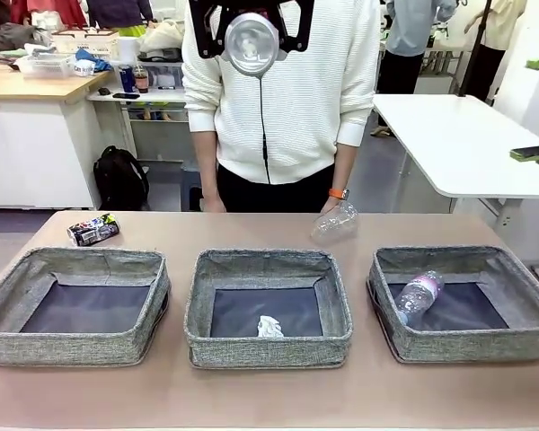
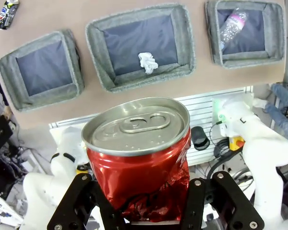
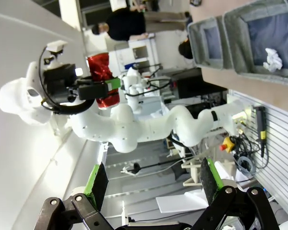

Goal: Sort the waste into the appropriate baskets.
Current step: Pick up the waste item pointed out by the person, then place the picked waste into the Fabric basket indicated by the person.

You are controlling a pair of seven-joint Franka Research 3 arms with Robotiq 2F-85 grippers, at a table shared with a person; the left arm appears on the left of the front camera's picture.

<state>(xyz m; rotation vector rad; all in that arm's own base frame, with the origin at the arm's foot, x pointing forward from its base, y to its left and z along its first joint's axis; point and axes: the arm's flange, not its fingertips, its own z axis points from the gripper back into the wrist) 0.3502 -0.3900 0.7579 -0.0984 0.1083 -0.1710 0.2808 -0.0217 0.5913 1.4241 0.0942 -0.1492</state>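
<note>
- Table (image 1: 251, 395): brown top, three grey woven baskets in one row across it; person (image 1: 287, 108) in a white striped top stands at the far edge, behind the middle basket (image 1: 268, 350)
- Left basket (image 1: 72, 346): to the robot's left of the middle basket, apart from it, dark bottom bare
- Right basket (image 1: 467, 346): to the robot's right of the middle basket, apart from it
- Left gripper (image 2: 141, 196): clamped on the red drink can (image 2: 139, 158), one finger on each side of the dented lower body; can upright in the jaws with its pull-tab end facing the wrist camera, raised well clear of the table on the robot's side of the middle basket
- Right gripper (image 3: 152, 179): jaws spread wide, green pads facing each other, nothing between them; off the table, robot's side of the middle basket
- Clear crushed plastic bottle (image 1: 334, 222): tilted, beyond the middle basket's far right corner, person's hand (image 1: 332, 206) at its upper end; cannot tell whether it touches the table
- Small clear bottle with pinkish label (image 1: 419, 294): lying inside the right basket, at the side nearer the middle basket
- Dark multicoloured can (image 1: 92, 230): on its side on the table, beyond the left basket, well to the left of the middle basket
- Small crumpled white paper ball (image 1: 269, 327): inside the middle basket, on the dark bottom by the near wall
</note>
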